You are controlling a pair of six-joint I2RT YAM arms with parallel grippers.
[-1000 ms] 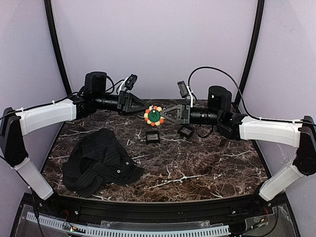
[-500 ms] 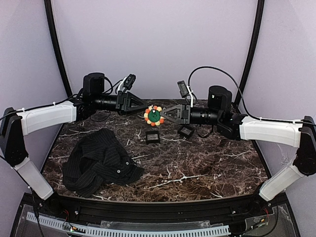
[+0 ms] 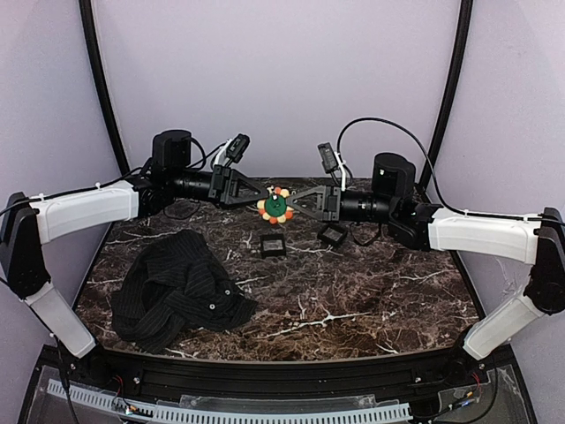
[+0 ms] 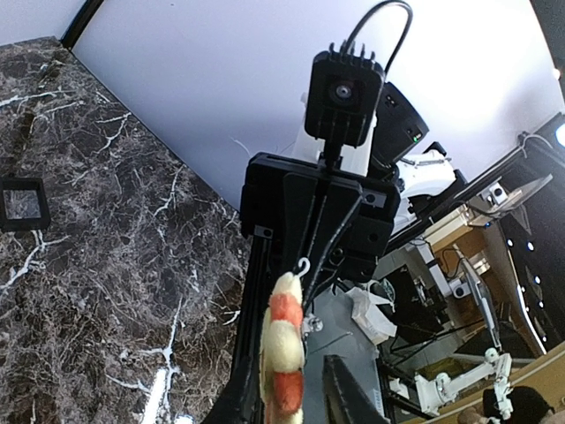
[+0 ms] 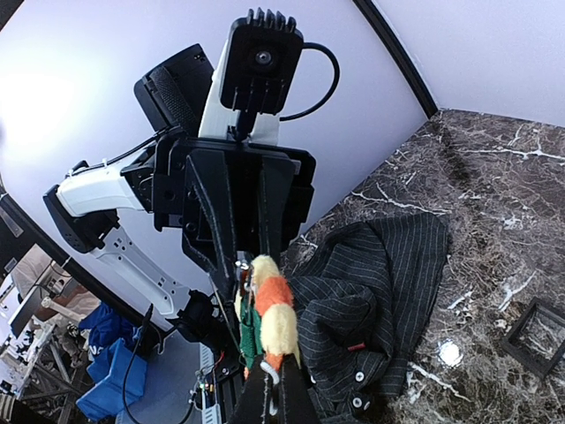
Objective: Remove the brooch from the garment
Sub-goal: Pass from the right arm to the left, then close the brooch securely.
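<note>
Over on the left the garment lies crumpled on the dark marble table, pinstripes and a couple of buttons showing. Above the far middle of the table the two arms meet nose to nose. The left gripper has its tip right at the brooch, but I cannot tell whether its fingers are parted or pinched. The brooch hangs in the air between the two, well apart from the cloth. The right gripper has its fingers pressed together on the flower's edge (its wrist view shows this plainly). Beneath them sit two small black square boxes.
</note>
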